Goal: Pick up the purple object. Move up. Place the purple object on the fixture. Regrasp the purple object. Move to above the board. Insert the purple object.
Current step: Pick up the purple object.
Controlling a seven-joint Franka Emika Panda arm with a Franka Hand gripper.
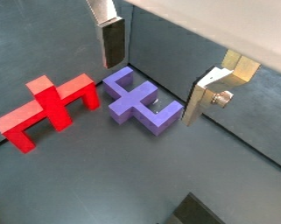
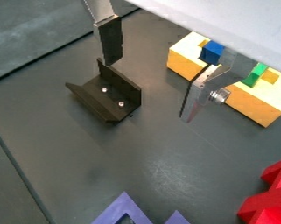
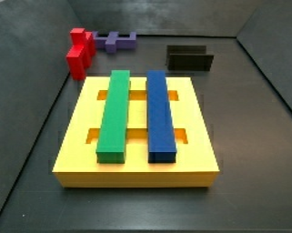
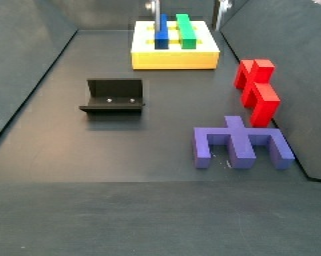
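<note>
Fingers [image 1: 111, 44] of the gripper [image 1: 158, 73] stand apart, holding nothing, above the floor to one side of the purple object [image 1: 139, 99], which lies on the floor beside the red block [image 1: 43, 109].

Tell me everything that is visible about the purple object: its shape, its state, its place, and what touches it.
The purple object is a matte, plastic-looking block: a short bar with stubs and notches, roughly cross-like. It lies flat on the dark floor, beside the red block, close but whether touching is unclear. The fixture and the board stand apart from it. In a wrist view the gripper hangs open above the floor to one side of it, touching nothing.
</note>
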